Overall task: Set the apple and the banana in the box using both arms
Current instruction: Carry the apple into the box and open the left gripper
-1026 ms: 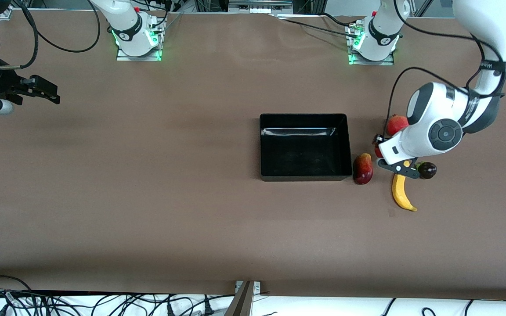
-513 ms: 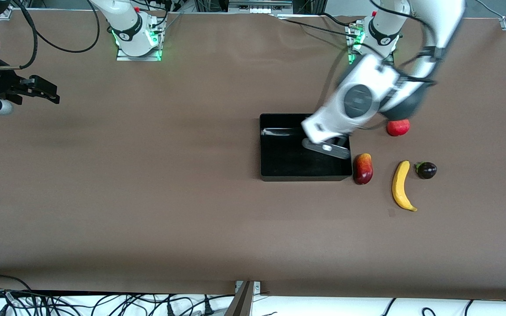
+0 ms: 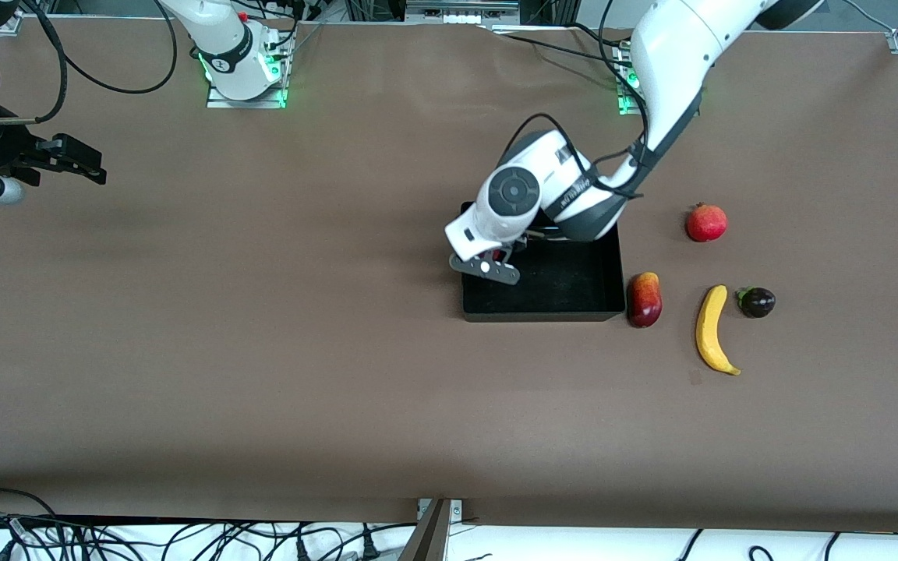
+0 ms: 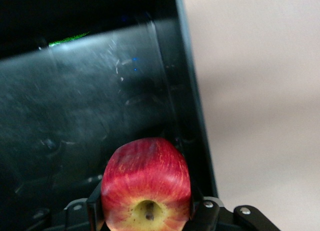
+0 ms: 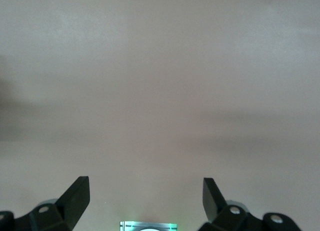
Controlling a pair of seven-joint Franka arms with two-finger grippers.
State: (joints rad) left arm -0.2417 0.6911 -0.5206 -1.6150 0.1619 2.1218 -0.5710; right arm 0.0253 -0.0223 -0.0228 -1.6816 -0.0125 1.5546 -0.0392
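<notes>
The red and yellow apple (image 4: 146, 181) sits between the fingers of my left gripper (image 4: 146, 206), which is shut on it. In the front view the left gripper (image 3: 496, 262) hangs over the black box (image 3: 574, 284), at the box's edge toward the right arm's end, with a sliver of the apple (image 3: 501, 254) showing under the hand. The wrist view looks down on the box's floor and side wall (image 4: 100, 101). The yellow banana (image 3: 712, 331) lies on the table toward the left arm's end, apart from the box. My right gripper (image 3: 79, 164) waits open over the table's right-arm end, and its fingers (image 5: 77, 196) hold nothing.
A dark red-yellow mango (image 3: 644, 300) lies beside the box's wall. A red pomegranate (image 3: 706, 223) sits farther from the camera than the banana. A small dark purple fruit (image 3: 757, 301) rests beside the banana's upper end. Cables trail along the table's edges.
My left arm has swung with the apple from beside the pomegranate and banana to over the box, reaching the box's right-arm side. The right arm has not moved.
</notes>
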